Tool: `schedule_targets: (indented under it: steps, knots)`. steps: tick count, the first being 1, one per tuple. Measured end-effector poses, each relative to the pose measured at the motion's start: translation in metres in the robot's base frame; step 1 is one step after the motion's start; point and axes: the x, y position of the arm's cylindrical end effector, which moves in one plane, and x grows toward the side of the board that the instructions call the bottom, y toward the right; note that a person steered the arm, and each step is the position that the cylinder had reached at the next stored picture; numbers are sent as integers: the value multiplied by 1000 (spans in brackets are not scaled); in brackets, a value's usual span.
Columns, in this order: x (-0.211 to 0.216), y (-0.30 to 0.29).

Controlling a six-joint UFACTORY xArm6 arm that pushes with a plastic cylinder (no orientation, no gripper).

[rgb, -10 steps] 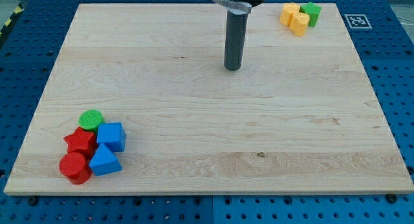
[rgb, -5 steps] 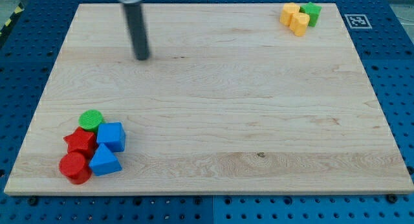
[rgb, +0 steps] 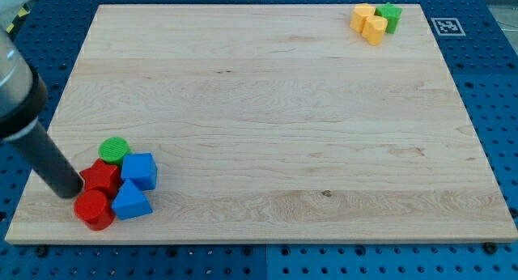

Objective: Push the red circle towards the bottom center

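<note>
The red circle (rgb: pixel 94 210) sits at the lower left of the frame, nearest the board's bottom edge, at the foot of a tight cluster. Touching it on the view's right is a blue block (rgb: pixel 130 201) with a wedge or triangle look, and just above it lies the red star (rgb: pixel 100 177). Above the wedge is a second blue block (rgb: pixel 140 170), blocky with several flat faces, and at the top of the cluster rests the green circle (rgb: pixel 114 149).

My tip (rgb: pixel 68 190) is down on the wooden board (rgb: pixel 267 126) at the cluster's left flank, level with the red star and seemingly touching or just beside it, slightly above and to the left of the red circle. The rod has no jaws to open or close; it is a plain bar that only pushes.

The relation that matters: the target lies down and right of my tip, and the bottom centre lies well to the right along the lower edge. A push would need to come from the circle's left side, but the blue wedge stands directly in that path and would likely be shoved along too.

Far off at the upper right, two yellow blocks (rgb: pixel 368 23) and a green block (rgb: pixel 390 16) huddle together, well apart from all this.
</note>
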Motion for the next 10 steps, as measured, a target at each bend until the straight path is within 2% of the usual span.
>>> schedule_targets:
  steps: [1,3,4,6,9,10]
  knots:
    - [29,14]
    - [41,32]
    - [39,-8]
    - [42,-20]
    - [42,61]
    - [42,68]
